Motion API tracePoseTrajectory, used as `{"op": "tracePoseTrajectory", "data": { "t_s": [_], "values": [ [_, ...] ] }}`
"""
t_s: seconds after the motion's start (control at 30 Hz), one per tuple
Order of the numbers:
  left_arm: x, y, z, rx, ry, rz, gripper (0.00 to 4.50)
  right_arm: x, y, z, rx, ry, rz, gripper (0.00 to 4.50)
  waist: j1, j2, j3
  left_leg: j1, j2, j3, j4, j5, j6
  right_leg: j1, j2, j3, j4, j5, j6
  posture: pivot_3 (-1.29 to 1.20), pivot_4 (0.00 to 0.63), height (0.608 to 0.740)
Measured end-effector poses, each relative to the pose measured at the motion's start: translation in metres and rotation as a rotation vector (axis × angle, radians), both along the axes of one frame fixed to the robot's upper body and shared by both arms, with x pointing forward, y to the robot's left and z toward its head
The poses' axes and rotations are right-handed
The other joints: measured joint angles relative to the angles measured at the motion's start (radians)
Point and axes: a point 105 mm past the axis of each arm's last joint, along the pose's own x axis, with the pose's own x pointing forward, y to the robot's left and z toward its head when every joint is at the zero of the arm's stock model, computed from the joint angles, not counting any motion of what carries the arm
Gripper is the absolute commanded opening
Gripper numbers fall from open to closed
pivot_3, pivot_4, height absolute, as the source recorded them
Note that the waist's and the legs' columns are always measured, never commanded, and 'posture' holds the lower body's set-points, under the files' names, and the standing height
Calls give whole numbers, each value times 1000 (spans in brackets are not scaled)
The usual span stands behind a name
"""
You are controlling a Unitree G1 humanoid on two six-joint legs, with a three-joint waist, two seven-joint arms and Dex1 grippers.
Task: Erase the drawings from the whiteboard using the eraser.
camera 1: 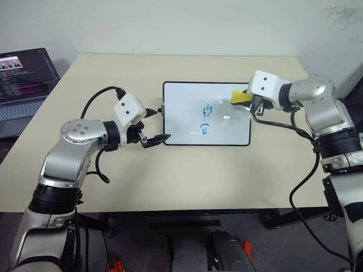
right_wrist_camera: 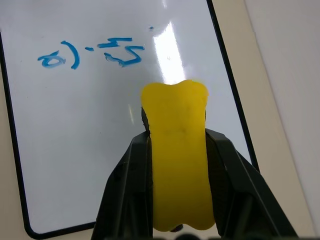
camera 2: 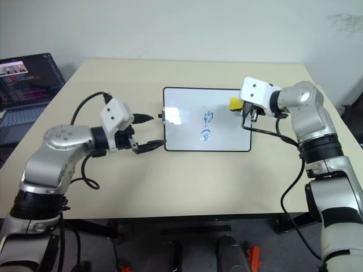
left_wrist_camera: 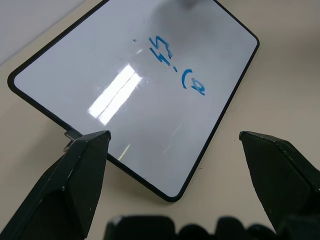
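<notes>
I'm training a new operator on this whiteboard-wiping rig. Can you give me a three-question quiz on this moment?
1. True or false: the drawings are already wiped off the whiteboard.
2. The right pincer holds: A) a marker B) the eraser C) nothing.
3. Fill in: the left pincer is ____ at the board's left edge.

Key: 1 false, the blue strokes are there; 2 B; 3 open.
</notes>
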Motion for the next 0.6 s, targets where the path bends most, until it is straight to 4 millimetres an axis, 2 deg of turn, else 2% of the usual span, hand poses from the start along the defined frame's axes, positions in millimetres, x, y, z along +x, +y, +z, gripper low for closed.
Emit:
{"op": "tracePoseTrajectory", "data": {
  "t_s": [0.13,0.3,0.6],
  "values": [
    [-1,3,-11,12,30,14,4500,-1,21,-19,0,24,31,1066,2,0,0,0,0,0,0,0,0,0,0,-1,1,0,0,0,150,740],
    [1,6,-13,14,35,25,4500,6,44,-28,27,-1,21,1066,2,0,0,0,0,0,2,0,0,1,0,0,1,0,0,0,150,740],
    [0,8,-19,11,53,35,4500,28,47,-36,-9,-36,-75,1066,2,0,0,0,0,-1,2,0,0,1,0,-1,0,0,0,0,150,740]
  ]
}}
